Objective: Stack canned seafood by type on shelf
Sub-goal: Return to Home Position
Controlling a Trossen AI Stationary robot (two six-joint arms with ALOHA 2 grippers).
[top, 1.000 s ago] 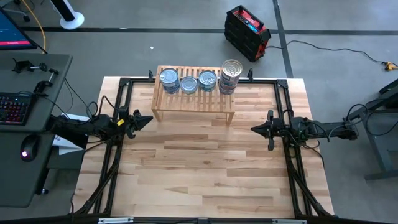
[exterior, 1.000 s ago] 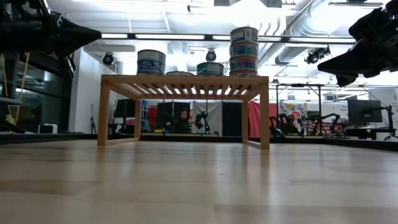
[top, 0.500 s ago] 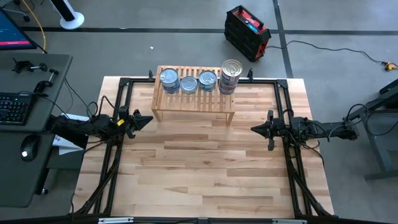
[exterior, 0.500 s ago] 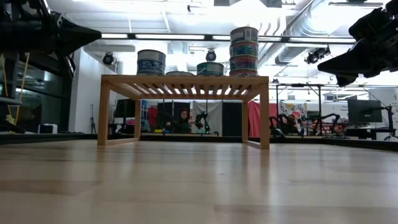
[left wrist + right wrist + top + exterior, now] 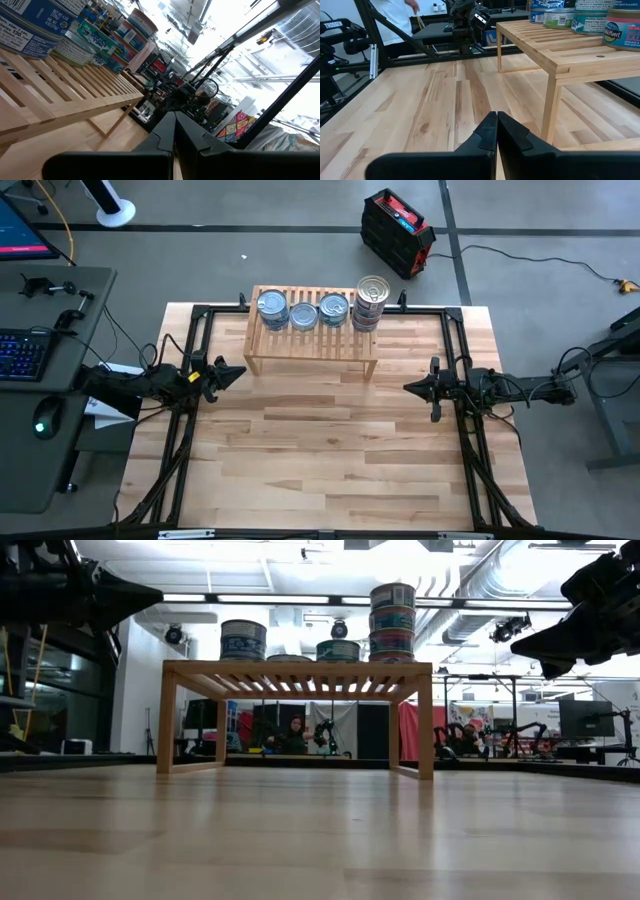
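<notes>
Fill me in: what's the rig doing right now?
Nothing is being handled. The cans sit in a row of stacks along the far edge of the shelf, with the tallest stack at its right end. The left gripper and right gripper are both shut and empty, each out at its own side of the table, raised off the wood and clear of the shelf.

Bare tabletop (image 5: 330,450) fronts the shelf (image 5: 312,345); cans (image 5: 333,308) fill its rear half
</notes>
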